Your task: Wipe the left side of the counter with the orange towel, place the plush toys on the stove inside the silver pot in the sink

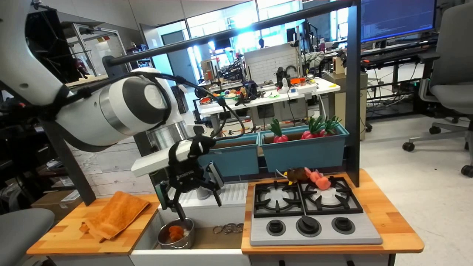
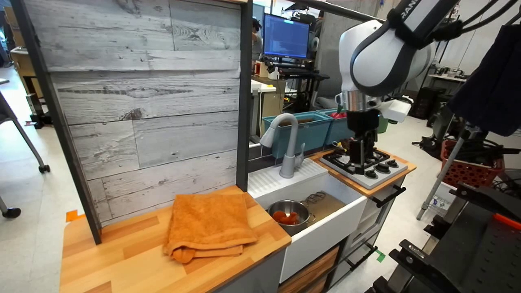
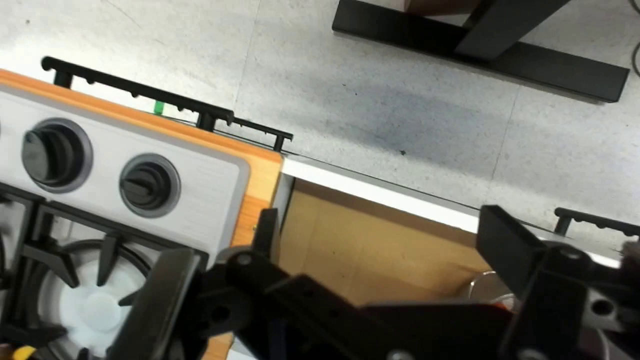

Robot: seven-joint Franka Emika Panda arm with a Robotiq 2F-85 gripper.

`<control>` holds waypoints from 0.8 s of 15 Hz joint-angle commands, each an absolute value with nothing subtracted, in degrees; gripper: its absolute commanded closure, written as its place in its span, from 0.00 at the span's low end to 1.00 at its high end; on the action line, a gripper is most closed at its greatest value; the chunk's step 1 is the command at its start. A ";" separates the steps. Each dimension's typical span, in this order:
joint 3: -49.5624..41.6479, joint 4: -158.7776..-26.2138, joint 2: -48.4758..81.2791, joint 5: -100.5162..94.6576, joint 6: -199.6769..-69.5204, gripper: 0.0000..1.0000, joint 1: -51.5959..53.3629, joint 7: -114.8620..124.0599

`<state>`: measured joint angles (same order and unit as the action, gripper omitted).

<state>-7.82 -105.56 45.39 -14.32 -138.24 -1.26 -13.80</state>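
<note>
The orange towel [image 1: 117, 214] lies folded on the left wooden counter; it also shows in an exterior view [image 2: 209, 221]. The silver pot [image 1: 189, 236] stands in the sink [image 1: 207, 256] with an orange plush toy [image 2: 285, 217] inside. A brown plush toy with yellow parts [image 1: 296, 175] and a coral-pink plush toy [image 1: 322, 181] lie at the back of the stove [image 1: 317, 238]. My gripper [image 1: 201, 210] is open and empty above the sink, apart from the pot. In the wrist view its fingers [image 3: 378, 225] stand wide apart, and the pot [image 3: 487, 285] is partly hidden behind one.
Several metal rings [image 1: 229, 228] lie in the sink. A grey faucet [image 2: 290, 150] rises behind it. Blue planters [image 1: 305, 153] with red radishes stand behind the stove. A dark frame post [image 1: 353, 111] and a wood-plank panel [image 2: 142, 101] rise from the counter.
</note>
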 commanded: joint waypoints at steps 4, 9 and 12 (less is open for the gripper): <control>-7.14 -107.38 43.87 -15.41 -137.90 0.00 -1.68 -12.34; -8.59 -114.61 33.81 -16.84 -146.01 0.00 -3.57 -12.54; -7.25 -111.14 32.84 -13.00 -151.28 0.00 -11.02 -17.86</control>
